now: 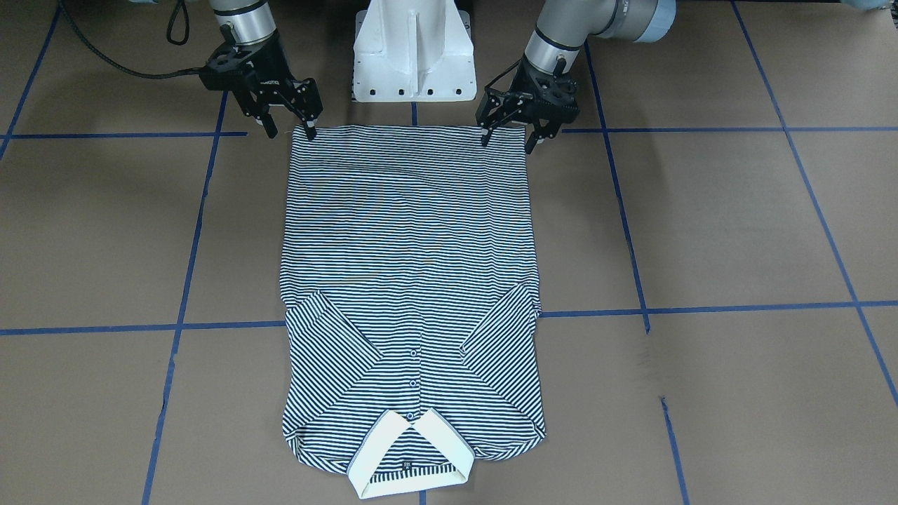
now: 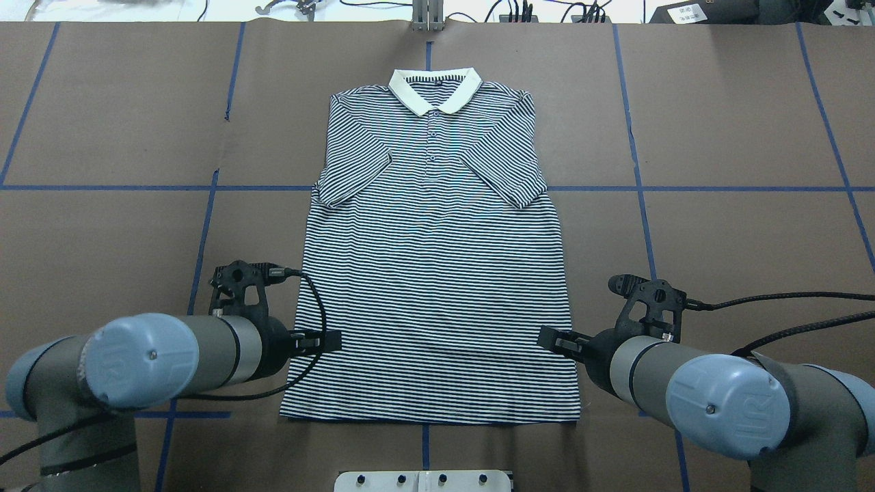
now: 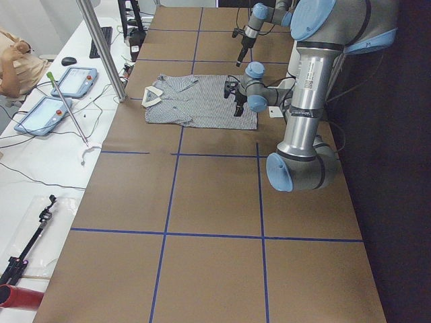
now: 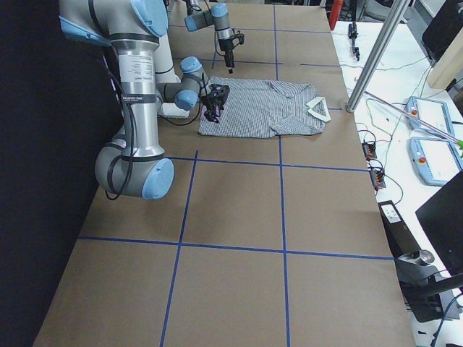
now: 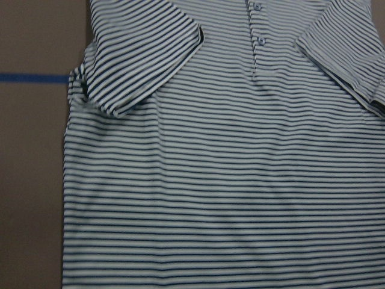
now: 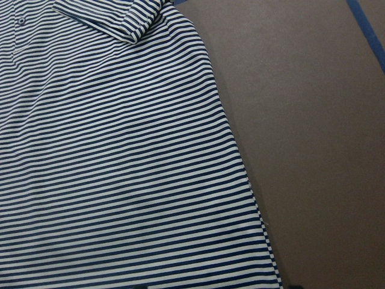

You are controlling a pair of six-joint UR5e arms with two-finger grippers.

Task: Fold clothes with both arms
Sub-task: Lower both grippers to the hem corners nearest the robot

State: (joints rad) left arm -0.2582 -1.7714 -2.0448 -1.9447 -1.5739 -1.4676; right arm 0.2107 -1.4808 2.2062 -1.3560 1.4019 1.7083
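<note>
**Striped polo flat on table, both grippers open at hem corners**

The thin-striped navy-and-white short-sleeved polo shirt (image 1: 410,238) is lying flat, front up, on the brown table w/ blue tape grid lines (image 1: 736,224), straight out from the white pedestal base (image 1: 414,52). Its hem (image 1: 407,130) is running just in front of the base, the cream collar (image 1: 410,459) is at the end farthest from the base, and both sleeves (image 1: 337,337) are lying folded in over the chest. Side edges are running straight, w/ bare table spreading wide on either side of the shirt. The black two-finger left gripper (image 1: 507,140) is hanging at the hem corner on the base's left, jaws wide, held above the cloth & gripping nothing. The black two-finger right gripper (image 1: 290,132) is doing likewise at the opposite hem corner. No tips are touching the cloth.
</note>
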